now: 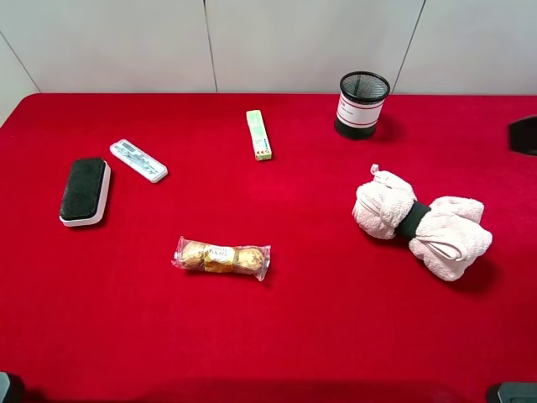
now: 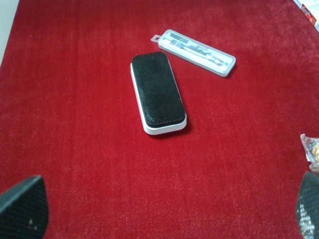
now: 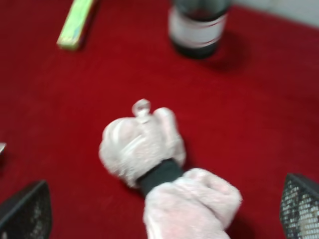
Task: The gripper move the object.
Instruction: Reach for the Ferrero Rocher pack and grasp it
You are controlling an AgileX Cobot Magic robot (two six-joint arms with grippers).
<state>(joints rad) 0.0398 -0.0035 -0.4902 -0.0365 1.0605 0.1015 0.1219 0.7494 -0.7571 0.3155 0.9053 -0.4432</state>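
Towel bundle [image 1: 421, 222] on the right half of the red worktop [image 1: 319, 344]. It's fluffy pale pink cloth, rolled up and cinched round the middle by a black band [image 1: 412, 222], so it bulges into two lumps. A little loop [image 1: 375, 171] sticks off the far lump.

The right tool [image 3: 162, 209] faces it from the near, fat end. Its mesh-textured fingertips [image 3: 25, 211] are spread wide to either side and touch nothing, so it's released. That wrist view is pretty blurry tbh. The left tool [image 2: 164, 209] is over the left side, well apart from all that. It's also spread wide and empty, and it's aimed at a white eraser [image 2: 157, 93] with a black felt face.

The long axis runs diagonally across the worktop. The fat end points toward the near right corner. The loop end points away toward the black mesh pen cup [image 1: 362, 104], which stands upright well beyond it.

Everything else, near to far:
- a pack of gold-wrapped chocolates [image 1: 221, 258] around the middle
- the eraser
- a clear flat case [image 1: 138, 160] just beside the eraser, not touching it
- a green stick-shaped pack [image 1: 259, 134] further back
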